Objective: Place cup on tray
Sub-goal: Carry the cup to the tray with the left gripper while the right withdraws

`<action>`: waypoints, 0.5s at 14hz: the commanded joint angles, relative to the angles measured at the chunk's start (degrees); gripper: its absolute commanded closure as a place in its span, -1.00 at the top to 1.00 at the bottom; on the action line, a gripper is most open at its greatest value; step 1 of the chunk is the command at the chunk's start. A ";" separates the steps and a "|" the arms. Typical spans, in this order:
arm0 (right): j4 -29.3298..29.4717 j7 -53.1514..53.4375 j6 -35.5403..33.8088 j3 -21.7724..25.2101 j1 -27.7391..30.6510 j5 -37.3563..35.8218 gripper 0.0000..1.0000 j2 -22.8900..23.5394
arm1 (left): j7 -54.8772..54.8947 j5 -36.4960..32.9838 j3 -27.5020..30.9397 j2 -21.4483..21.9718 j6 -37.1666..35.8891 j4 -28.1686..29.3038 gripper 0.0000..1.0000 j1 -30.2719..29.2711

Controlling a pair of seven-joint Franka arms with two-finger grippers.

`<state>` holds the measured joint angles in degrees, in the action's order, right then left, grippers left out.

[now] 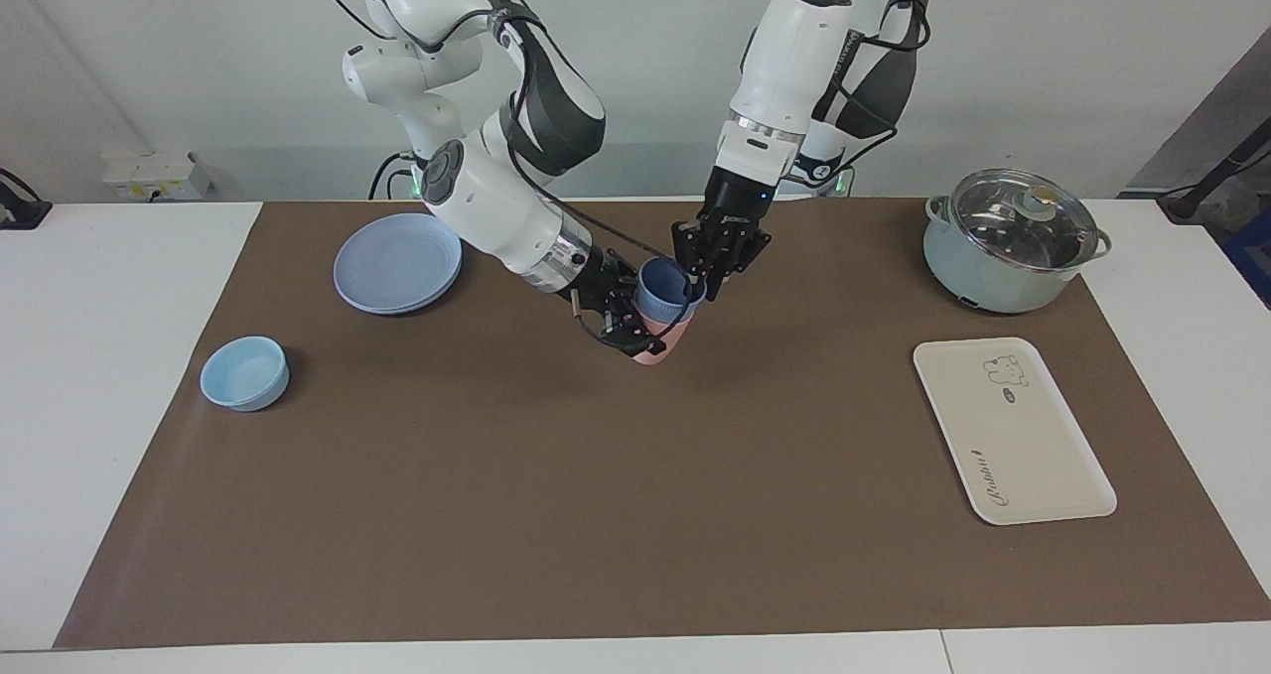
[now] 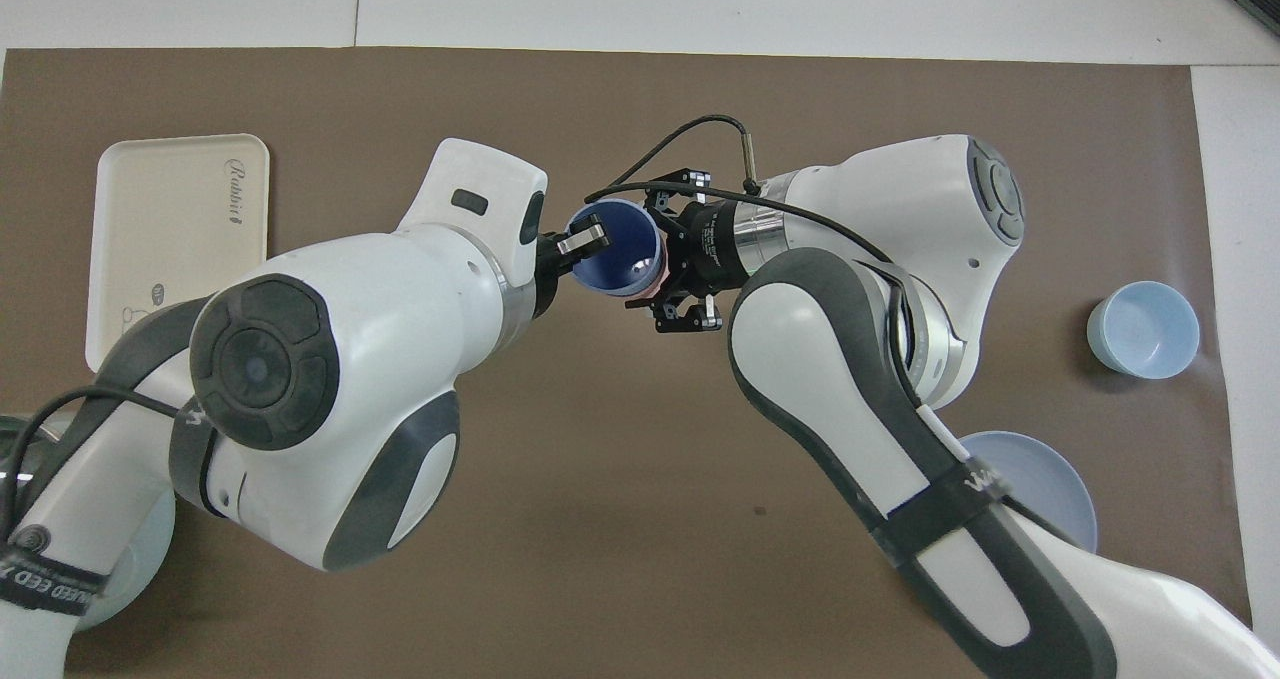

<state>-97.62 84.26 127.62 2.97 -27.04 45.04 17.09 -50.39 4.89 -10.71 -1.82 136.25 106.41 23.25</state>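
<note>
Facing view: left gripper [image 1: 701, 283] pinches cup [image 1: 660, 293] rim

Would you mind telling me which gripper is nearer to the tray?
Left. The left gripper, over mid-table, is on the tray's side of the cup; the right gripper is past it.

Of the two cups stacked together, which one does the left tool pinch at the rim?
The periwinkle-blue cup, nested inside the pink cup; the left tool pinches its rim.
</note>
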 commanded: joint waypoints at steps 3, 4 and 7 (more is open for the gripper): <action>-1.26 1.08 0.61 -0.60 0.41 -1.18 -1.00 -1.27 | -3.21 0.82 0.87 -0.12 -1.66 -2.60 -1.00 0.83; -1.26 1.08 0.61 -0.60 0.58 -1.18 -1.00 -1.27 | -3.22 0.82 0.87 0.50 -4.90 -4.35 -1.00 0.48; -1.26 0.64 0.70 -0.43 0.85 -1.18 -1.00 -1.27 | -2.78 0.82 1.74 2.34 -19.03 -13.48 -1.00 0.13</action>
<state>-97.63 84.27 127.90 2.95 -26.77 44.95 17.04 -52.88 4.91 -9.76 -1.07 126.05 98.80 23.49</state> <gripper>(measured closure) 0.189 0.943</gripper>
